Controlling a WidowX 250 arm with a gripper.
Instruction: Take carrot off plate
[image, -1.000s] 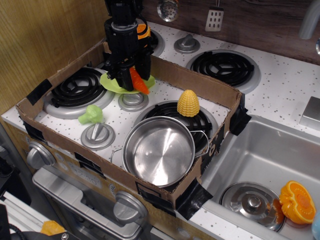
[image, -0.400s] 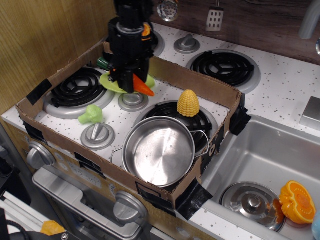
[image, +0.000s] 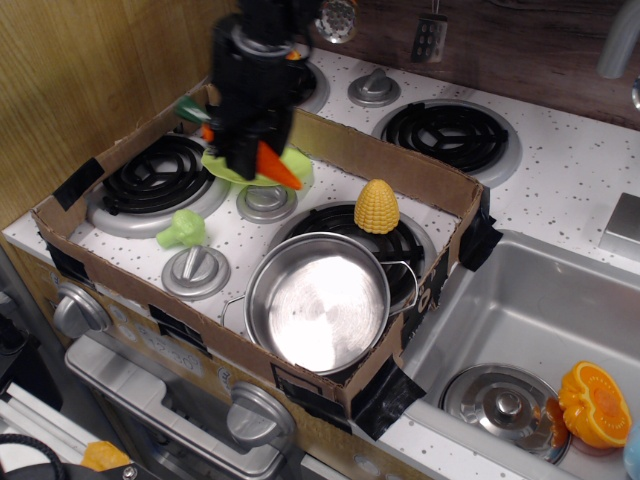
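Observation:
The orange carrot (image: 277, 166) is held in my black gripper (image: 246, 152), which is shut on its middle. The carrot is tilted: its dark green stub (image: 190, 108) sticks out up and to the left, and its pointed tip hangs down to the right. It sits just above the lime-green plate (image: 299, 165), which lies flat between the back-left burner and a stove knob. The gripper body hides most of the plate. The gripper is motion-blurred.
A cardboard box wall (image: 385, 165) rings the toy stove area. Inside are a yellow corn (image: 376, 206), a steel pot (image: 318, 300) and a green broccoli (image: 180, 228). The sink (image: 520, 300) at right holds a pot lid (image: 503, 400) and an orange citrus half (image: 598, 403).
The gripper has risen a little and shifted left with the carrot in it. The carrot has tilted, so its green stub now shows at the left.

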